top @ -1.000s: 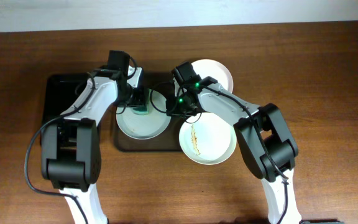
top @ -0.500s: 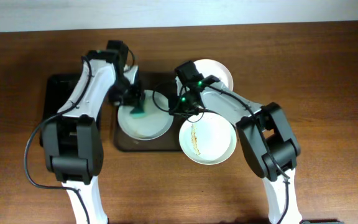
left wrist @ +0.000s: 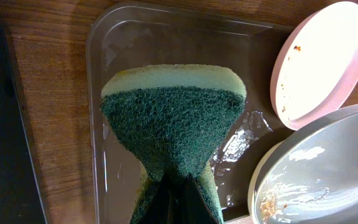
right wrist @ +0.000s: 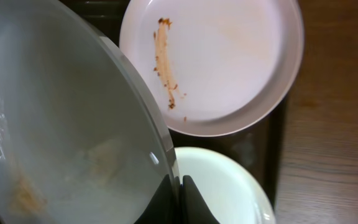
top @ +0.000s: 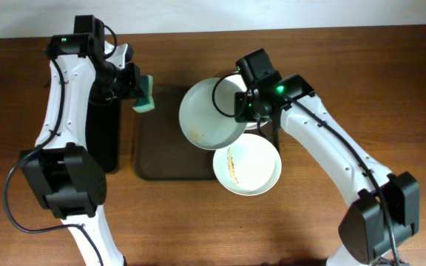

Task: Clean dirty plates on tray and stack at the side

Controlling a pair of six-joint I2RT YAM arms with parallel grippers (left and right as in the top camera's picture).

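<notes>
Leaves the tray bare at left: hoists the wiped plate, tilted, rim pinched in the closed right gripper; draws the sponge, clamped in the left gripper, away leftward. Signals stacking next, streaked plate pending at the tray's front right corner.

My left gripper is no longer down on the plate. It has swung up and away to the far left corner of the tray, carrying the green sponge pinched in its closed fingers and raised above the tray floor. My right gripper has lifted that plate off the tray by its rim. The plate now hangs tilted, further back and to the right. The tray's left half lies bare where it sat.
</notes>
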